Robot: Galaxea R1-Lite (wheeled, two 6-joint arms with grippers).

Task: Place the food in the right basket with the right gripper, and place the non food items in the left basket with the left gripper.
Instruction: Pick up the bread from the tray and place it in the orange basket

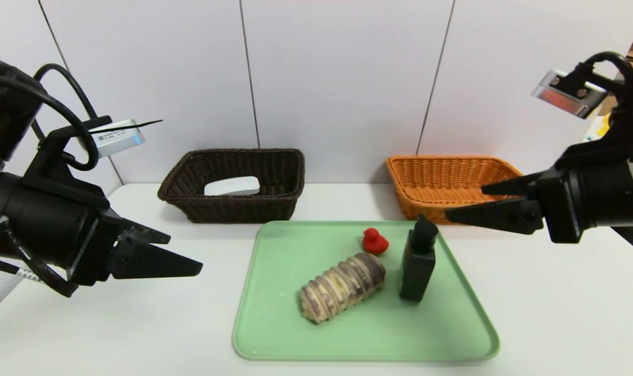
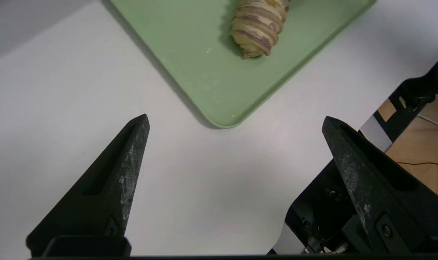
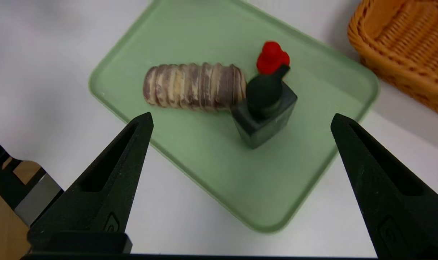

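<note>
Head view, nearest first: the white table (image 1: 557, 313) carries a green tray (image 1: 274, 334) at its middle, with 3 things on it. Closest on the tray lies a ridged, brown-and-cream bread roll (image 1: 342, 286) on its side, slanting from near-left to far-right. Just right of the roll, a black pump bottle (image 1: 417, 261) stands upright; in the right wrist view the bottle (image 3: 264, 108) appears to touch the roll's (image 3: 195, 86) far end, though actual contact cannot be told. Behind both, near the tray's far edge, sits a small red toy duck (image 1: 374, 241), apart from the roll and close to the bottle's pump head.

The left gripper (image 1: 183, 256) hovers above bare table to the left of the tray, its 2 fingers spread wide and holding nothing; its own wrist view shows the gap between them (image 2: 235, 122) over the white surface, just off the tray's near-left corner (image 2: 219, 108). The right gripper (image 1: 465, 203) hangs higher on the right side, above the tray's far-right corner, also spread wide and empty.

Farthest back, against the wall, stand 2 wicker baskets. The dark brown basket (image 1: 274, 209) on the left holds a flat white object (image 1: 233, 186). The orange basket (image 1: 426, 201) on the right shows only its woven floor.
</note>
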